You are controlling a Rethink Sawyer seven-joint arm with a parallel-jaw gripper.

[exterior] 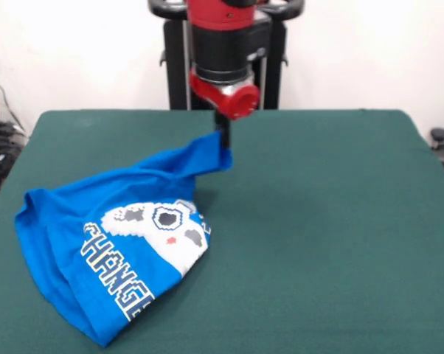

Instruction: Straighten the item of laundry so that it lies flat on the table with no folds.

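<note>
T-shirt (pixel 104 251), bright blue, lying crumpled on the left half of the table (pixel 333 236), well apart from the right edge. Spreading wide at the near left and narrowing to a drawn-up point at the far right, just under the gripper (pixel 223 140). Showing a white pixel-pattern figure with grey and dark patches and a small red mark near the middle of the cloth, facing up. Carrying white-outlined block lettering along the near side, running slantwise toward the near edge. Folding over at the left rim, with soft creases running from the wide part up toward the raised point. Reaching almost to the near edge of the table at the lowest corner.

Gripper hanging down from the red and black arm (pixel 223 44) at the far middle of the table, pinching the raised point of the T-shirt between clenched fingers, with blue cloth bunching just around and below the tips. Lifting that corner off the green surface while leaving the rest resting on the felt.

Table, covered in plain dark green cloth, filling most of the view, lying bare across the whole right half. Black pedestal (pixel 174 66) standing behind the far edge, against a white wall (pixel 355 51).
</note>
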